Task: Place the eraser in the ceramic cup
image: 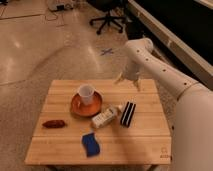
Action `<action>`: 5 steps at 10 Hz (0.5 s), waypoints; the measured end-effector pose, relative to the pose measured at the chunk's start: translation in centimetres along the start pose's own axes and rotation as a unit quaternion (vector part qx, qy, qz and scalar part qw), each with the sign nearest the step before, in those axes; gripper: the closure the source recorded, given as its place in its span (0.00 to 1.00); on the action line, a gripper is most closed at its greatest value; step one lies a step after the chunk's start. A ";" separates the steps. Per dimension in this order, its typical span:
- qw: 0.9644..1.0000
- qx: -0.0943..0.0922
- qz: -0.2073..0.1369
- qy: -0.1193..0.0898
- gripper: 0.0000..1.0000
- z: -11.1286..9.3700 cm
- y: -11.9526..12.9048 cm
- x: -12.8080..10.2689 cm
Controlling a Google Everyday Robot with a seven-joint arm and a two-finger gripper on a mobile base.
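Observation:
The eraser [128, 114], a black block with white lengthwise stripes, lies on the wooden table [145, 140] right of centre. The ceramic cup [85, 93], small and white, stands on an orange-brown saucer [76, 106] at the table's left centre. My gripper [128, 82] hangs at the end of the white arm above the table's far right edge, behind the eraser and to the right of the cup. It holds nothing that I can see.
A white bottle [105, 118] lies on its side just left of the eraser. A blue sponge [91, 144] sits near the front edge. A reddish-brown object [53, 124] lies at the left. An office chair [108, 19] stands on the floor behind.

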 end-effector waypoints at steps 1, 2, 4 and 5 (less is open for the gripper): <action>1.000 0.004 0.001 -0.001 0.20 0.6 0.0 -0.3; 1.000 0.010 0.005 -0.005 0.20 1.6 0.3 -0.7; 1.000 0.017 0.019 -0.015 0.20 4.3 1.3 -1.7; 0.999 0.016 0.027 -0.020 0.20 5.8 1.8 -2.0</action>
